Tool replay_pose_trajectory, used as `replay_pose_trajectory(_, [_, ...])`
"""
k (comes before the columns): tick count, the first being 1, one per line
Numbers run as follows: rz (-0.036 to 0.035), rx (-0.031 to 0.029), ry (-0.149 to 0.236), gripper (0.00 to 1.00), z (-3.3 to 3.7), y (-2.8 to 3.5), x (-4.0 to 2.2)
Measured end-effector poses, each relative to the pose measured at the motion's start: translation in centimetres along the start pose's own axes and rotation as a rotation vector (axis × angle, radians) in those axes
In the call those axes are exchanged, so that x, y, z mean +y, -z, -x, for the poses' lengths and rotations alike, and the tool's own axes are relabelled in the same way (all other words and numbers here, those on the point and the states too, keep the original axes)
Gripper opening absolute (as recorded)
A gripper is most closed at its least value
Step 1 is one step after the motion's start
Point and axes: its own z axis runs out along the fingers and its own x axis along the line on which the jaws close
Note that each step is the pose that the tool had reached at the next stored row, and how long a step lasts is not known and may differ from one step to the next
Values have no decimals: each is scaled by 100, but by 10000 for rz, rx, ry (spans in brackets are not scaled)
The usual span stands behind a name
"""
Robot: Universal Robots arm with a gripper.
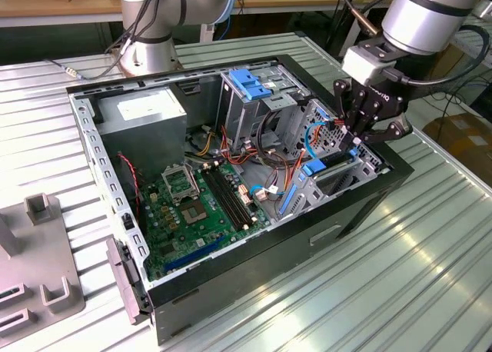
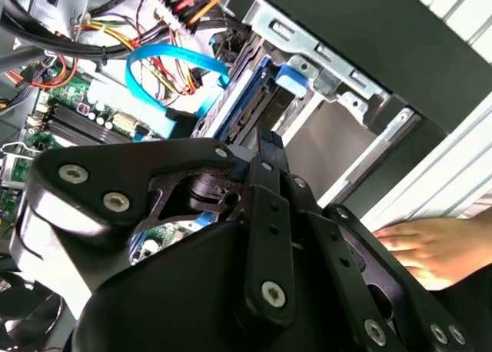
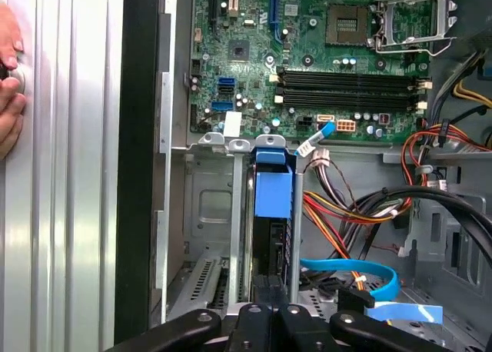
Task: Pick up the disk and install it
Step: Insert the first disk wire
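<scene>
The ribbed metal bench (image 1: 430,267) carries everything here. Across its middle sits the open computer case (image 1: 350,214), lying on its side and turned at an angle to the bench's edges. Towards the bench's edge at the exterior view's left, a grey slotted fixture (image 1: 42,279) rests flat, well apart from the case. At the far edge, a robot arm's round base (image 1: 146,56) stands just behind the case. In the first wrist view, a person's hand (image 3: 8,75) rests on the ribs near the case's black outer wall.
</scene>
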Motion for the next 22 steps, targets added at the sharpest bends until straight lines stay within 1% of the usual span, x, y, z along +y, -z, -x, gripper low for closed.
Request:
replay_pose_trajectory(2, [-7, -6, 289, 10, 0, 0, -8])
replay_pose_trajectory(3, [-16, -19, 646, 10, -1, -1, -14])
replay_pose_trajectory(5, [-31, -37, 1209, 10, -1, -2, -18])
replay_pose_trajectory(7, [-41, -49, 1580, 10, -1, -2, -20])
replay_pose_trajectory(8, [-48, -58, 1877, 10, -1, -2, -21])
replay_pose_trajectory(11, [-60, -73, 2336, 10, -1, -3, -28])
replay_pose_trajectory(12, [-62, -75, 2404, 10, -2, -3, -35])
replay_pose_trajectory(13, [-64, -77, 2432, 10, 1, -3, -59])
replay_pose_trajectory(17, [-62, -69, 2442, 10, 16, 19, -106])
replay_pose_trajectory(20, [-61, -60, 2442, 10, 22, 68, -198])
replay_pose_trajectory(22, [-61, -60, 2442, 10, 48, 89, -243])
